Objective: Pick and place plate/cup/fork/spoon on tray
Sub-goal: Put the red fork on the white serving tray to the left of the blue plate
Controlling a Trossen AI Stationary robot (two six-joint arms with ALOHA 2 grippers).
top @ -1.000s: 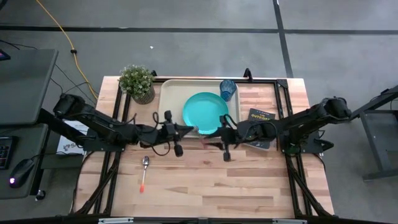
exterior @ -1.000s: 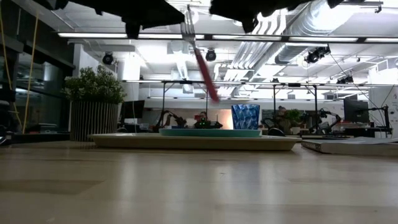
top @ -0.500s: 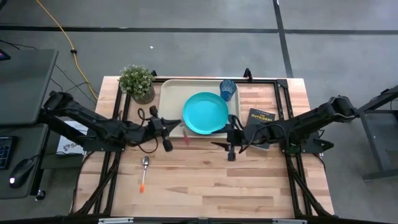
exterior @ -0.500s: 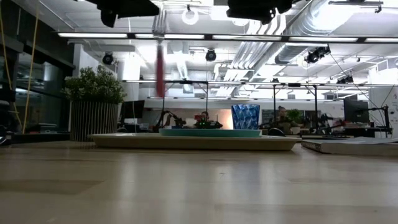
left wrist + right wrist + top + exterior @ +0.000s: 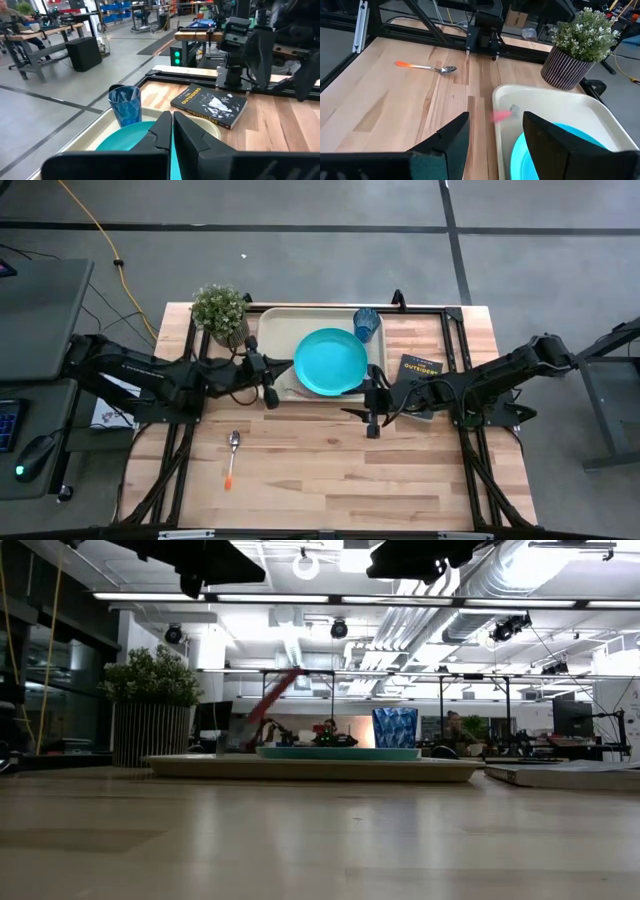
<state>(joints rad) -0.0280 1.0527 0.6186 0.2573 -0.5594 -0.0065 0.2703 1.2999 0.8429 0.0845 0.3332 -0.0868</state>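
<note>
The red-pink-handled fork (image 5: 266,708) is blurred and tilted over the left part of the beige tray (image 5: 272,330), its lower end at the tray. It also shows in the right wrist view (image 5: 503,115). My left gripper (image 5: 269,390) hovers above it, apart from it, its fingers (image 5: 171,116) only a narrow gap apart. My right gripper (image 5: 371,418) is open and empty over the table near the tray's right front corner. The teal plate (image 5: 330,360) and the blue cup (image 5: 366,323) rest in the tray. The orange-handled spoon (image 5: 232,455) lies on the table at the front left.
A potted plant (image 5: 222,310) stands at the tray's far left corner. A dark book (image 5: 418,370) lies on the table right of the tray. Bare wood stretches along the table's near half beside the spoon.
My left gripper has carried the fork from the middle of the table toward the left and far side, over the tray's left part. The fork first hung upright below its fingers, then came free and now tips toward the tray. My right gripper has drawn back a little to the right.
</note>
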